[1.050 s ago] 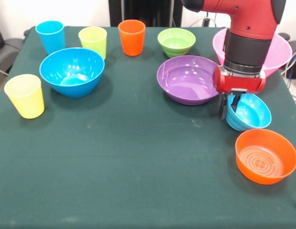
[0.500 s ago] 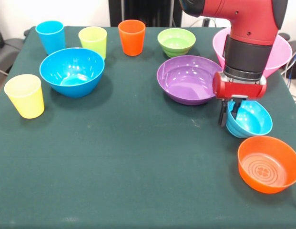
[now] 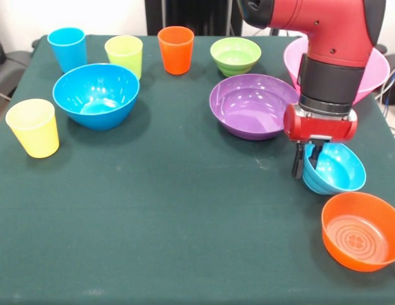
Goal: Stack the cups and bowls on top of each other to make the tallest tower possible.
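barely begun: nothing is stacked yet. the tool (image 3: pixel 306 162) pinches the rim of the small light-blue bowl (image 3: pixel 334 169), tilted just above the orange bowl (image 3: pixel 361 231) at the worktop's (image 3: pixel 184 222) edge. six bowls and four cups stand apart, so nine pieces are left to stack.

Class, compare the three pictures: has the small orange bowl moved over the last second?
Yes. The small orange bowl has slid toward the picture's lower right, further from the purple bowl, which has stayed put.
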